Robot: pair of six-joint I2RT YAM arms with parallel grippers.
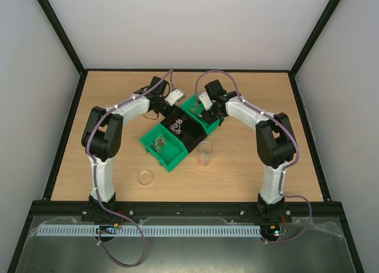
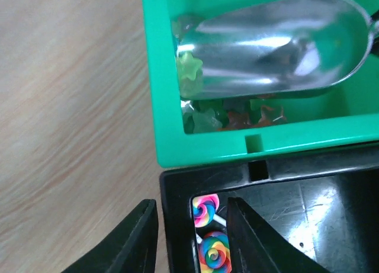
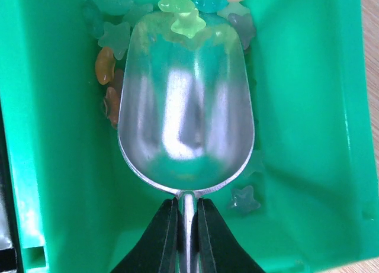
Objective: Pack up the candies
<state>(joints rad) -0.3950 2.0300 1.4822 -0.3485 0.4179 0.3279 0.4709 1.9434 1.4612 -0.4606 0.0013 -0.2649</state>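
Two arms of one build are seen. The left arm (image 1: 103,137) and the right arm (image 1: 273,140) are each made up of smooth white link shells joined by bulky black joint housings. A lilac cable (image 1: 143,242) is run along the left arm and looped out below its base; a second lilac cable (image 1: 216,71) is carried along the right arm. Both bases are bolted to a black rail (image 1: 189,211). A white block (image 1: 174,97) is fitted near the left wrist, and a similar one near the right. The fingers (image 2: 133,240) of the left gripper (image 2: 192,209) are matte black and tapered to blunt tips; the fingers (image 3: 155,240) of the right gripper (image 3: 185,203) are shaped alike.
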